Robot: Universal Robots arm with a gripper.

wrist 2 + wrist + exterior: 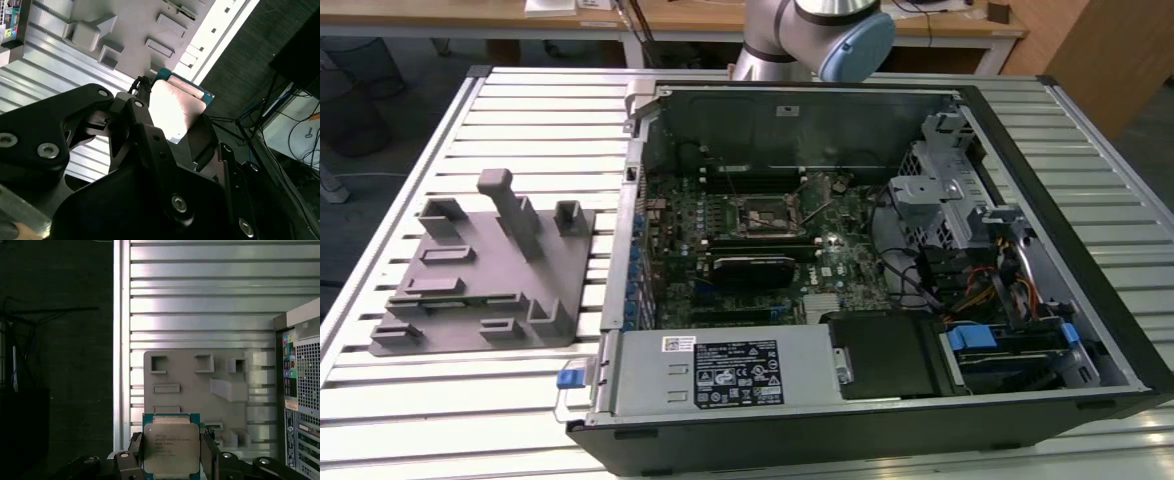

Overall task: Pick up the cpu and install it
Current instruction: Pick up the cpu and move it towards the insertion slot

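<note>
The cpu, a flat square chip with a silvery top and a thin green rim, sits between my gripper's black fingers, which are shut on its two sides. In the second wrist view the cpu glares bright against the same black fingers. It hangs well above the grey plastic tray, near the tray's edge. In the exterior view the square metal-framed socket lies in the middle of the motherboard, and the arm enters from the far side.
The open computer case lies on a slatted metal table, with drive bays and cables on the exterior view's right and a power supply in front. The grey tray with upright posts lies beside the case, on the exterior view's left.
</note>
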